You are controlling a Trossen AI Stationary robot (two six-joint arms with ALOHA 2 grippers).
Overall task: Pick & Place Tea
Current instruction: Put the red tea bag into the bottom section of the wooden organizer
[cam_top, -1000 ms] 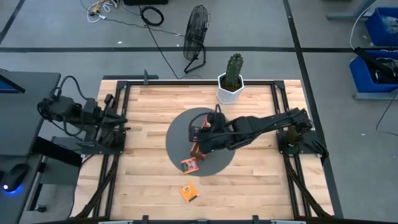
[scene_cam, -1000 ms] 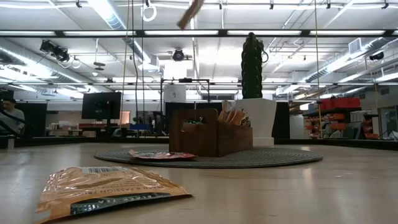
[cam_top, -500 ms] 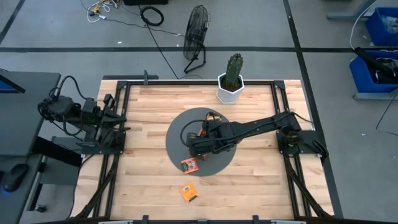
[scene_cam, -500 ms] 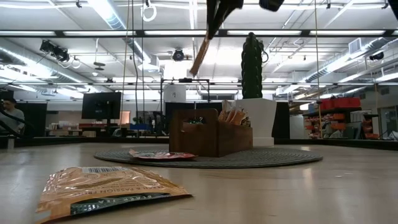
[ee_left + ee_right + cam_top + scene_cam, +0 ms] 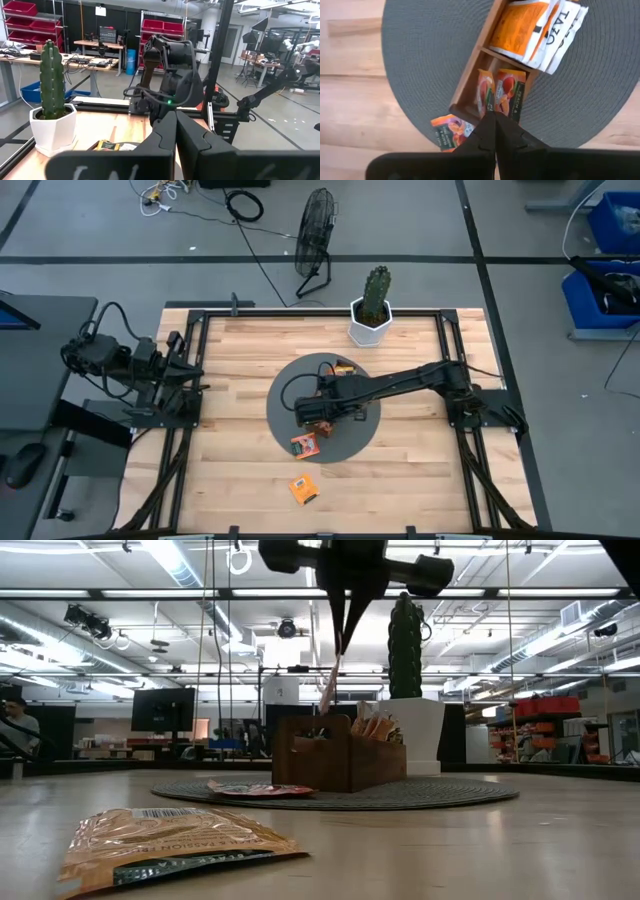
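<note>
My right gripper (image 5: 337, 648) (image 5: 312, 409) hangs over the near end of the brown wooden tray (image 5: 340, 755) and is shut on an orange tea sachet (image 5: 328, 688). The sachet's lower end is level with the tray's top. In the right wrist view, one peach sachet shows in the near compartment, below the held one, and orange and white ones (image 5: 540, 30) farther along. One loose sachet (image 5: 305, 445) lies flat on the grey mat (image 5: 288, 395). Another (image 5: 304, 489) lies on the table, closer to the near edge. My left gripper (image 5: 176, 120) is shut and waits at the table's left edge. My right gripper pinches the sachet by its upper edge (image 5: 334, 666) between the two fingertips, coming from above and pointing down. The sachet hangs edge-on below the fingers, slightly tilted. Its lower end (image 5: 323, 706) is at the tray's rim; whether it touches the tray I cannot tell.
A cactus in a white pot (image 5: 372, 310) stands by the far edge, just beyond the mat. Bare wood lies left and right of the mat. A fan (image 5: 317, 230) and cables are on the floor beyond the table.
My right gripper has come down from high above the table toward the tray, carrying the sachet. The sachet, first slanting well above the tray, now hangs nearly upright with its lower end at the tray's top.
</note>
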